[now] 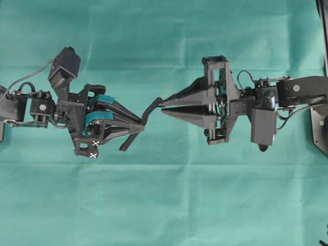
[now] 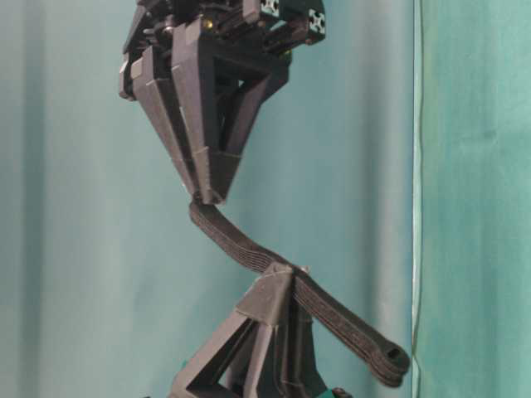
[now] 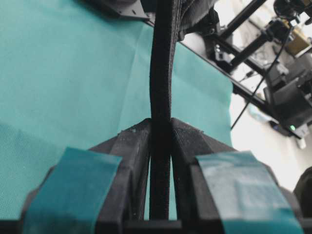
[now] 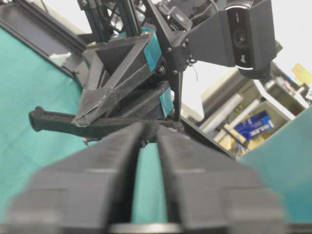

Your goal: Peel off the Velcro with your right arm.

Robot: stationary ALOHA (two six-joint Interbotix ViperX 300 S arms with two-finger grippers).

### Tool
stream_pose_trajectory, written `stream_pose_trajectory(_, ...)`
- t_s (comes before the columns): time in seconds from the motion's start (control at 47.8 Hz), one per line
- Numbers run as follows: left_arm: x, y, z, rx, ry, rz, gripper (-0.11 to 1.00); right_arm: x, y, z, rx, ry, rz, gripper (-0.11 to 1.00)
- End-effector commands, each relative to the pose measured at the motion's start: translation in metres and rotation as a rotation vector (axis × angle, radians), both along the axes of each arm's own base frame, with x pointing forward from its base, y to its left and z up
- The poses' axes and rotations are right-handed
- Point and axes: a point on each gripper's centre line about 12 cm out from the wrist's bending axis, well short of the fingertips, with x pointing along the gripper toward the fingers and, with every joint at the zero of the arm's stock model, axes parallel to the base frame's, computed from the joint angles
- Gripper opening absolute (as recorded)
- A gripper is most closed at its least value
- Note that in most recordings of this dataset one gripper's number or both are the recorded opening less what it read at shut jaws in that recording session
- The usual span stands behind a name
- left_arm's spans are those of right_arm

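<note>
While the left gripper (image 1: 137, 127) with teal pads clamps the thin black Velcro strap (image 1: 147, 114) mid-length, the right dark-grey pointed gripper (image 1: 163, 106) pinches its right end

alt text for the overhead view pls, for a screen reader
A thin black Velcro strap stretches between two black robot grippers above a teal cloth: the teal-padded left gripper clamps its middle, and the plain dark-grey right gripper pinches one end.
</note>
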Motion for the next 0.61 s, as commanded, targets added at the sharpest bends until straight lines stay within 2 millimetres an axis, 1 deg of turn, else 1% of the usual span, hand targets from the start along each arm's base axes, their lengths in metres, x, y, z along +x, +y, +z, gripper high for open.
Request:
stream_pose_trajectory(0.0,0.001,0.001,0.006,0.0,-0.022,0.004,0.1,0.002,0.001,0.014,0.003,-0.047,0.004,-0.07)
stream_pose_trajectory(0.084,0.001,0.001,0.006,0.0,-0.022,0.004,0.1,0.001,0.001,0.013,0.003,-0.046,0.004,-0.1)
stream_pose_trajectory(0.376,0.002,0.001,0.008,-0.001,-0.026,0.004,0.1,-0.002,0.001,0.007,0.01,-0.024,0.003,-0.1)
stream_pose_trajectory(0.586,0.003,0.001,0.009,-0.001,-0.031,0.004,0.1,-0.003,0.011,-0.003,0.012,0.006,0.032,-0.1)
